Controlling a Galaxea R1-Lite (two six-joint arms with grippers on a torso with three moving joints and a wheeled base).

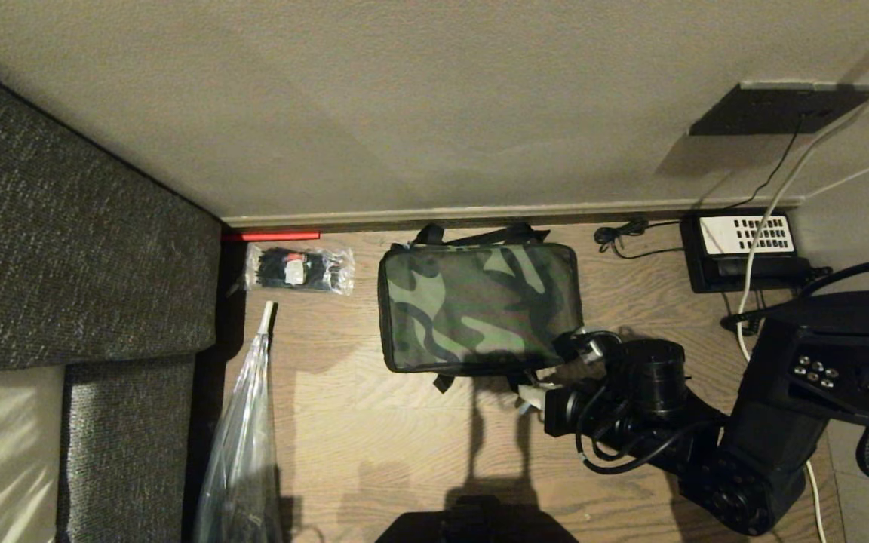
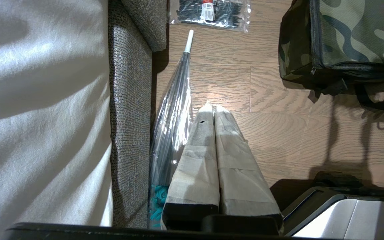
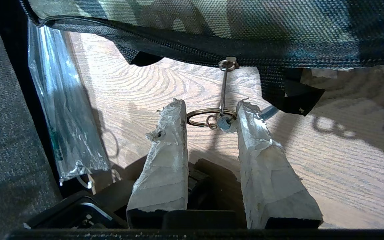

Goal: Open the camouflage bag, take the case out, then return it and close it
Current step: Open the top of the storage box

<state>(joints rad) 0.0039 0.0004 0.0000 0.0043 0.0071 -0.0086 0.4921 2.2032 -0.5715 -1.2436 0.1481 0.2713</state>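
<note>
Green-black camouflage fabric bag (image 1: 480,305) lies zipped on wood floor. Right gripper (image 3: 212,115) at its near edge, taped fingers parted around the metal zipper ring (image 3: 208,117). Left gripper (image 2: 214,110) beside bag, clenched.

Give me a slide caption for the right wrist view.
Part-shut right gripper holds the key ring on the closed camouflage bag zipper pull.

- My right arm (image 1: 706,445) is matte black, built of rounded joint housings, with black cables looped alongside.
- Both pincers' fingers (image 3: 165,156) are wrapped in frayed off-white tape.
</note>
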